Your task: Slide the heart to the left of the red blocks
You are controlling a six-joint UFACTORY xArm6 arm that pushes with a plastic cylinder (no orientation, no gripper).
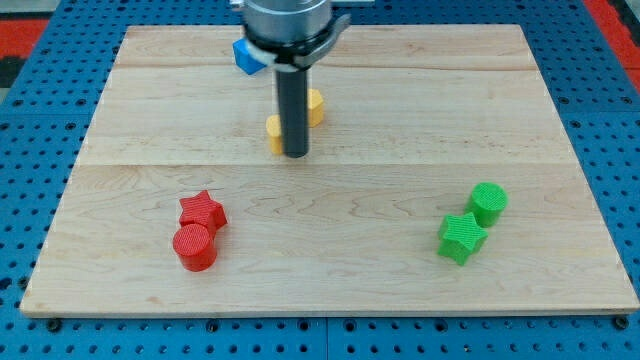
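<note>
Camera view: my tip touching yellow block.

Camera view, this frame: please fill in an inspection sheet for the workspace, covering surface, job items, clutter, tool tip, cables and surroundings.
Surface: pale wooden board, planks running across the view.
Job's things: red star touching red cylinder, toward the view's bottom left. Two yellow blocks partly hidden by the rod, yellow block left of it, yellow block right of it; which is the heart cannot be told.
Clutter: green cylinder and green star, touching, at the view's right; blue block near the top, half hidden.
Grippers: none; my tip is beside the left yellow block.
Cables: nothing seen.
Surroundings: blue pegboard around the board.
</note>
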